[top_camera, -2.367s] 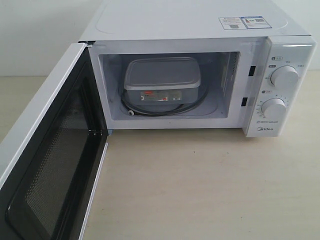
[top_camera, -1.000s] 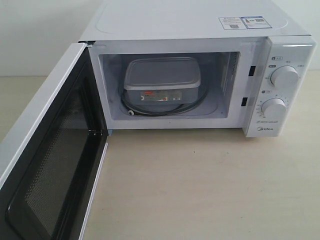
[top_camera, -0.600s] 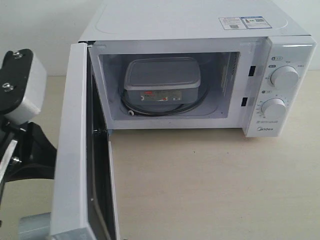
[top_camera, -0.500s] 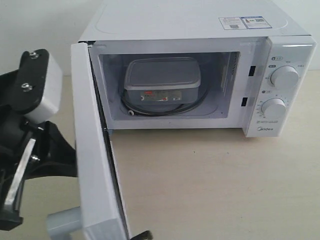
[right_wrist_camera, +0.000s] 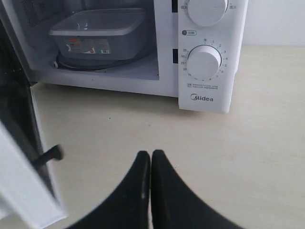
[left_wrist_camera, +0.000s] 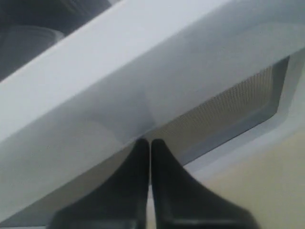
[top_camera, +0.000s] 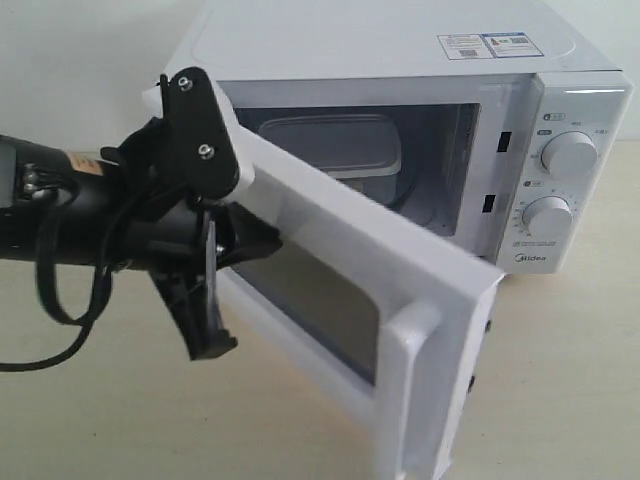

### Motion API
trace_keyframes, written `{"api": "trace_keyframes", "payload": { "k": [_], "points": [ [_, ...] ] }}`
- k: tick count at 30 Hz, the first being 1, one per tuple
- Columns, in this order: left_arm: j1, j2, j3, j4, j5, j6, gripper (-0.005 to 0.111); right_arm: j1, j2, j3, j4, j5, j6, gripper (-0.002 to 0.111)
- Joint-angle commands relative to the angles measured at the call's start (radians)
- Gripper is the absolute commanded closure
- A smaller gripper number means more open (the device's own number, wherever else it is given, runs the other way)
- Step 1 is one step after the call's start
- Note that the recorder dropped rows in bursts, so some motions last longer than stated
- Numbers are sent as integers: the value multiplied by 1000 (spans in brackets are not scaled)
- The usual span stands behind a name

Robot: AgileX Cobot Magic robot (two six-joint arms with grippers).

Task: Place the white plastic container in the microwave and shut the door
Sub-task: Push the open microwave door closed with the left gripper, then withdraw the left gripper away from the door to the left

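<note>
The white plastic container (top_camera: 335, 146) sits inside the microwave (top_camera: 400, 50) on the turntable, its lower part hidden by the door; the right wrist view shows its label side (right_wrist_camera: 97, 33). The door (top_camera: 345, 275) stands about half shut, swung across the opening. My left gripper (top_camera: 258, 240) is shut with nothing in it, and its fingertips (left_wrist_camera: 143, 143) press on the door's outer face (left_wrist_camera: 95, 95) beside the mesh window (left_wrist_camera: 228, 109). My right gripper (right_wrist_camera: 150, 153) is shut and empty, low over the table in front of the dial panel (right_wrist_camera: 205, 62). It is out of the exterior view.
The microwave stands on a pale wooden table (top_camera: 560, 390). My left arm and its cable (top_camera: 60, 290) cross the left side. The door's free edge (right_wrist_camera: 19, 162) and a dark latch hook (right_wrist_camera: 47, 155) lie close beside my right gripper.
The door swung from wide open to about half shut. My left arm came in from the left and now pushes on the door's outer face. The container has not moved.
</note>
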Motion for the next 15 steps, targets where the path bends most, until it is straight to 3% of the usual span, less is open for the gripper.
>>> {"api": "trace_keyframes", "payload": {
  "k": [1, 10, 15],
  "points": [
    [-36, 48, -30, -49, -194, 3, 103, -5, -4, -1, -6, -4, -2, 108],
    [-36, 70, -52, -49, -192, -7, 103, -5, -4, -1, -6, -4, -2, 108],
    [-36, -3, -52, -49, -177, -125, 103, -5, -4, -1, -6, -4, -2, 108]
  ]
}}
